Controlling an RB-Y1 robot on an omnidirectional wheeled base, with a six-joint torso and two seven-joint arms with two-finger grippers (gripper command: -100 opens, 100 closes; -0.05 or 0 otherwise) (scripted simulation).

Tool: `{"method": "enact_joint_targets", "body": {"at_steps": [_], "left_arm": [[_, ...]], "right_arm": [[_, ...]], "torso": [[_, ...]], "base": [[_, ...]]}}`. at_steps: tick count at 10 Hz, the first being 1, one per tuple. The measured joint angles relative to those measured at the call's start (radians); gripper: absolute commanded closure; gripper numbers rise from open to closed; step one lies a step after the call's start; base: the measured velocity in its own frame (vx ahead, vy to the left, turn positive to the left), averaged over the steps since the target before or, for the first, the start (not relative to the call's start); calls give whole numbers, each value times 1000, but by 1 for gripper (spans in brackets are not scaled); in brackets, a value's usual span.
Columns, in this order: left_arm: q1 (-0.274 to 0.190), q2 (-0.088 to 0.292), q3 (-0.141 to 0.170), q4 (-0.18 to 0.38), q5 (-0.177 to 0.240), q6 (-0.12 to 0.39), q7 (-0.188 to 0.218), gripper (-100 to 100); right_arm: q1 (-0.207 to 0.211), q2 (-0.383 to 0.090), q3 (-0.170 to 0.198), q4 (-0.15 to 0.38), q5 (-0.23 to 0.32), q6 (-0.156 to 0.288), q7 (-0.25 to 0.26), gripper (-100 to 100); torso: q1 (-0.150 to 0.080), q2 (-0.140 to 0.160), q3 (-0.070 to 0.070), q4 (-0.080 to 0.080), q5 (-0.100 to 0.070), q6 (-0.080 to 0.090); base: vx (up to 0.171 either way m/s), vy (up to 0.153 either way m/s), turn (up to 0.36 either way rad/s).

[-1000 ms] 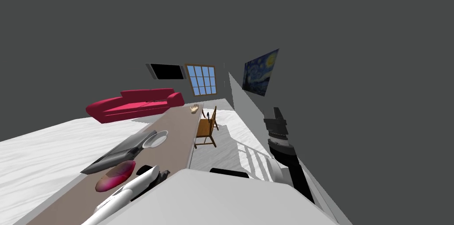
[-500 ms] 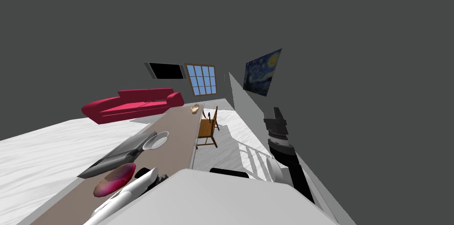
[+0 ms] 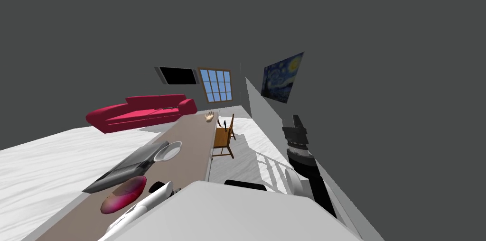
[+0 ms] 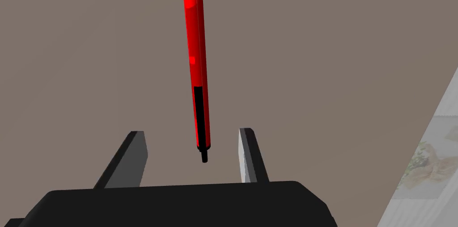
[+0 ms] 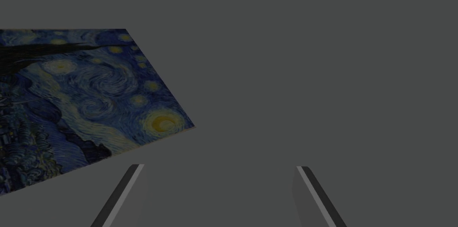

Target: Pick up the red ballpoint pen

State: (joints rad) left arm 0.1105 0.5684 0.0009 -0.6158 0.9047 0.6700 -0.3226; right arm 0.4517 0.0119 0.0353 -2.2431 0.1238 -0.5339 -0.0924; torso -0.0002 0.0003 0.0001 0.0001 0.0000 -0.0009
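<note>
Beyond the far left of the counter (image 3: 190,134), shows a red sofa (image 3: 142,110). Along the counter's left side, carries a dark grey flat item (image 3: 124,167), a white dish (image 3: 167,150) and a pink-red oval object (image 3: 122,190), the last just beside the left forearm. Holds the left pincer (image 4: 191,131) low over the brown counter, fingers apart. Straddles the black end of the red ballpoint pen (image 4: 196,50), lying on the counter and running straight away from the pincer; touches neither finger. Right of the counter, shows a wooden chair (image 3: 223,136). Holds the right pincer (image 5: 219,166) raised at far right, fingers apart, gripping nothing.
</note>
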Motion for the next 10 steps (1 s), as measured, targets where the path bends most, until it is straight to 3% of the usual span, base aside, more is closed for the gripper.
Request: {"method": "enact_joint_targets", "body": {"at_steps": [3,4,5,6,9,10], "left_arm": [[0,0,1,0,0,0,1,100],[0,0,1,0,0,0,1,0],[0,0,1,0,0,0,1,100],[-3,16,1,5,20,7,-14,100],[27,64,-4,-65,42,58,3,100],[28,65,-5,-68,43,60,3,0]], "right_arm": [[0,0,0,0,0,0,0,0],[0,0,0,0,0,0,0,0],[0,0,0,0,0,0,0,0],[0,0,0,0,0,0,0,0],[0,0,0,0,0,0,0,0],[0,0,0,0,0,0,0,0]], "torso": [[-1,0,0,0,0,1],[-1,0,0,0,0,1],[-1,0,0,0,0,1],[-4,1,0,0,-1,0],[-7,0,0,0,-2,0],[-4,0,0,0,-1,0]], "base": [[0,0,0],[0,0,0],[-14,-61,4],[-18,-72,10],[0,-71,6],[0,-8,0]]}}
